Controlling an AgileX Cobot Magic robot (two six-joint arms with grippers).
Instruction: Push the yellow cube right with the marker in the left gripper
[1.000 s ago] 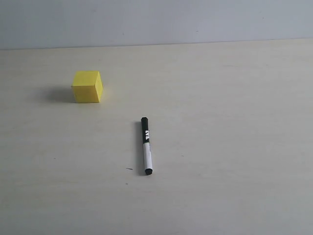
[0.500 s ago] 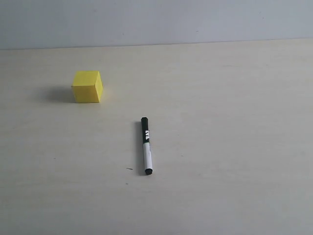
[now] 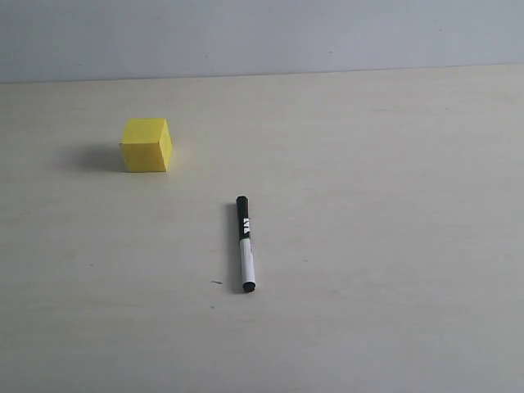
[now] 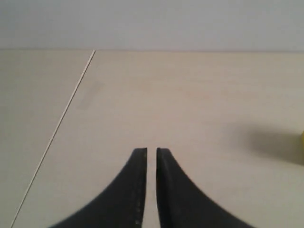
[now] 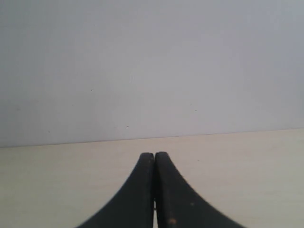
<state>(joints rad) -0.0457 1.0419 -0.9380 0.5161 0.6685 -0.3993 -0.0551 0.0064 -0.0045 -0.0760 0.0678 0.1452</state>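
Observation:
The yellow cube [image 3: 146, 146] sits on the pale table at the left of the exterior view. The marker [image 3: 245, 244] lies flat near the middle, free of any gripper, its black cap pointing away and its other end toward the camera. Neither arm shows in the exterior view. In the left wrist view my left gripper [image 4: 151, 151] hovers over bare table with only a thin slit between its black fingers and nothing in it. A sliver of the yellow cube [image 4: 302, 142] shows at that view's edge. My right gripper [image 5: 154, 154] is shut and empty, facing the wall.
The table [image 3: 393, 205] is a light wood surface ending at a grey wall [image 3: 262, 33] behind. A thin seam [image 4: 61, 118] runs across the tabletop in the left wrist view. A tiny dark mark [image 3: 216, 283] lies beside the marker's near end.

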